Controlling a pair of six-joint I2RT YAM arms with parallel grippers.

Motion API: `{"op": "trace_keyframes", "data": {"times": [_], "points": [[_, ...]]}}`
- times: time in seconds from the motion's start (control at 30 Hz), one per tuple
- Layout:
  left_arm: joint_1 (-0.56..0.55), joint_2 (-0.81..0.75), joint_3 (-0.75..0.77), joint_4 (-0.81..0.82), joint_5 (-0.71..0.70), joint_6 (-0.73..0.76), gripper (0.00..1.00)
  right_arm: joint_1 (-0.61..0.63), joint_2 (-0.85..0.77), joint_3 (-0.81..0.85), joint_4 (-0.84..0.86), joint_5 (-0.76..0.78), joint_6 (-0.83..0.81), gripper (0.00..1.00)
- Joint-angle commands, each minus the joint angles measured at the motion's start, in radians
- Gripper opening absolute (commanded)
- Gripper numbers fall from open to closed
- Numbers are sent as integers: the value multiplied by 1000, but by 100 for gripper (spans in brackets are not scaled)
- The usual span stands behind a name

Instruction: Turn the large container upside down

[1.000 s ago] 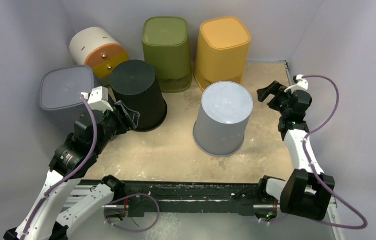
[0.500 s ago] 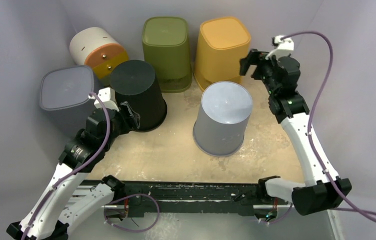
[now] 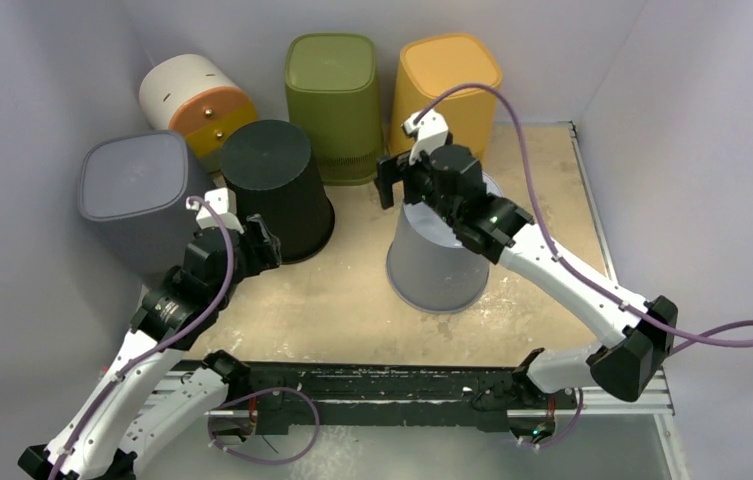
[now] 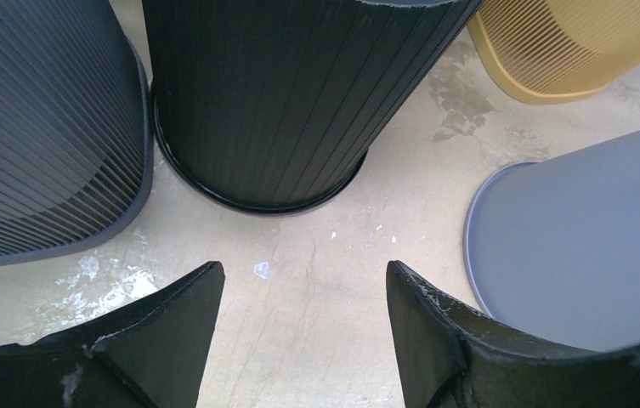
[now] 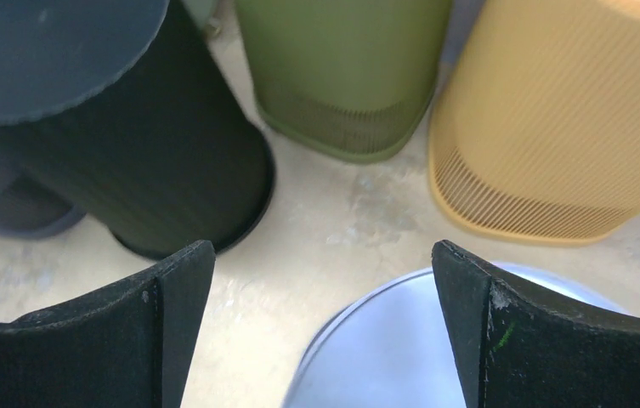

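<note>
A light grey round bin (image 3: 442, 255) stands base-up in the middle of the table; it also shows in the right wrist view (image 5: 435, 357) and the left wrist view (image 4: 588, 238). My right gripper (image 3: 397, 182) is open and empty, hovering over the bin's far-left top edge (image 5: 323, 255). My left gripper (image 3: 260, 240) is open and empty (image 4: 303, 272), at mid height over bare table just in front of a black round bin (image 3: 277, 185), which is close ahead in the left wrist view (image 4: 282, 93).
A dark grey square bin (image 3: 137, 195) stands at the left, a green bin (image 3: 334, 100) and a yellow bin (image 3: 444, 95) at the back, all base-up. A white and orange container (image 3: 197, 100) lies tilted at the back left. Walls enclose three sides.
My right arm has swung from the far right side leftwards, ending over the light grey bin. My left gripper has come down a little beside the black bin.
</note>
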Motion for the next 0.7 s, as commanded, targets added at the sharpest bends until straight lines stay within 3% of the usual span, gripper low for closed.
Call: {"op": "trace_keyframes", "data": {"times": [0.0, 0.3, 0.67], "points": [[4, -48, -11, 72, 10, 9, 68, 61, -58, -58, 36, 77, 3, 100], [4, -44, 20, 81, 35, -23, 68, 68, -274, -212, 79, 90, 9, 100], [4, 4, 53, 100, 30, 2, 68, 68, -328, -250, 1, 174, 1, 100]]}}
